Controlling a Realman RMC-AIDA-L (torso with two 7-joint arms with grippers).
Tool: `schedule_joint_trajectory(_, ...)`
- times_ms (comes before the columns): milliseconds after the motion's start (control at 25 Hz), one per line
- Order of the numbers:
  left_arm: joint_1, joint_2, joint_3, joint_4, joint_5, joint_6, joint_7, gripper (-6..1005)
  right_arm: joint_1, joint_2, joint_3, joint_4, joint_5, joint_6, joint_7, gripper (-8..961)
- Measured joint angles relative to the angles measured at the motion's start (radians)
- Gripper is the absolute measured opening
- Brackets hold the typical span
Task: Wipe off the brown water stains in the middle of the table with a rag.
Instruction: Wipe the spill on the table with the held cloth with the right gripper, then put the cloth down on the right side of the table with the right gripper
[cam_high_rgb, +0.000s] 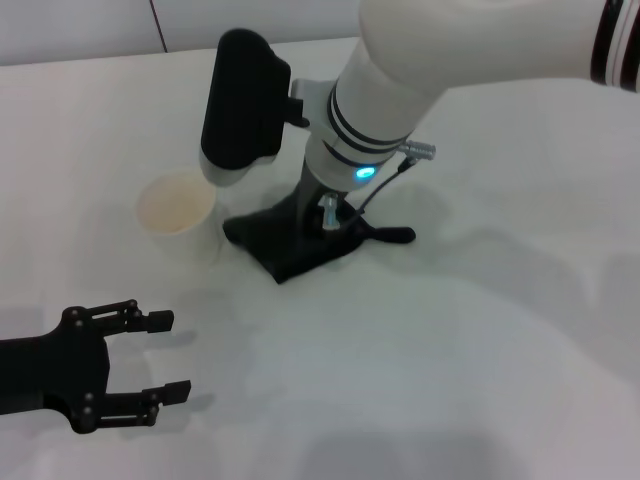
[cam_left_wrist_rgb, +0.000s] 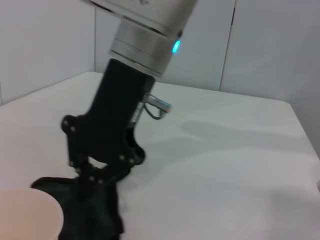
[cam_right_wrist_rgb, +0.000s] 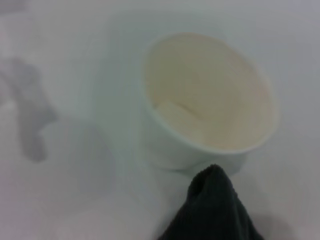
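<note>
The black rag lies bunched on the white table, its loop tail pointing right. My right gripper comes down from above with its fingers closed into the rag's top folds, as the left wrist view shows. The rag also shows in the left wrist view and the right wrist view. The brown water stain is not in view in any frame. My left gripper rests open and empty at the near left, apart from the rag.
A white paper cup stands upright just left of the rag, nearly touching it; it fills the right wrist view and looks empty. A dark seam line runs up the wall behind the table.
</note>
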Motion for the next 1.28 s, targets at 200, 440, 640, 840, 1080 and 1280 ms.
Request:
schedule_joint_trajectory(200, -0.003, 0.000, 0.000, 0.001, 0.000, -0.001, 0.000, 786, -0.016, 0.000, -0.002, -0.038, 0.004, -0.065, 0.000, 138)
schedule_joint_trajectory(440, -0.004, -0.004, 0.000, 0.002, 0.000, 0.000, 0.000, 786, -0.043, 0.000, -0.042, -0.117, 0.049, -0.100, -0.003, 143)
schedule_joint_trajectory(640, -0.001, -0.006, 0.000, 0.002, 0.000, 0.001, 0.000, 786, -0.056, 0.000, -0.074, -0.160, 0.070, -0.125, -0.004, 148)
schedule_joint_trajectory(840, 0.010, -0.002, -0.001, 0.002, 0.000, 0.004, 0.000, 786, -0.079, -0.001, -0.035, -0.202, 0.052, -0.189, -0.004, 153)
schedule_joint_trajectory(1080, 0.017, 0.001, -0.002, 0.002, -0.003, 0.005, -0.001, 786, -0.164, -0.004, 0.075, -0.289, -0.081, -0.315, -0.007, 159)
schedule_joint_trajectory(1280, 0.018, 0.004, -0.002, 0.002, -0.024, 0.005, -0.002, 786, -0.208, -0.010, 0.127, -0.303, -0.097, -0.379, -0.032, 164)
